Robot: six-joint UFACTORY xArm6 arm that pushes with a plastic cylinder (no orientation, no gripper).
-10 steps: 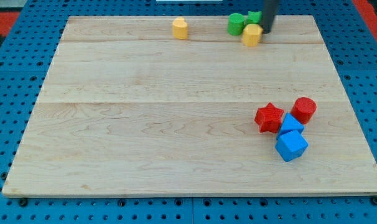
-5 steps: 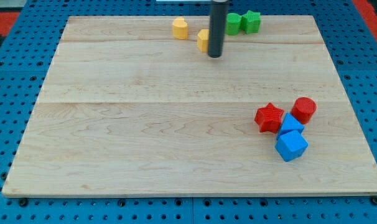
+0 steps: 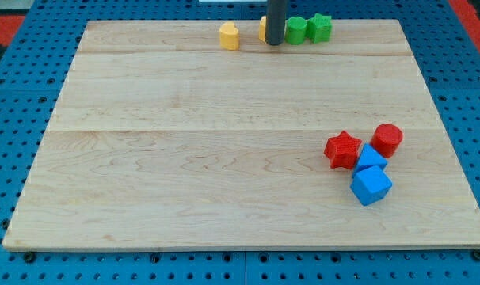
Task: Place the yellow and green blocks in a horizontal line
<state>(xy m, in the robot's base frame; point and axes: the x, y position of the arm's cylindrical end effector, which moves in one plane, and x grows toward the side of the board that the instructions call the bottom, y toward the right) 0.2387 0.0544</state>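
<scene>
Yellow and green blocks sit along the counter's [image 3: 224,158] top edge: one yellow block [image 3: 229,36] left of my tip [image 3: 275,43], another [image 3: 263,28] half hidden behind it, two green blocks [image 3: 296,30] [image 3: 321,28] right; no pincer here, nothing held; next, close the left gap.
</scene>
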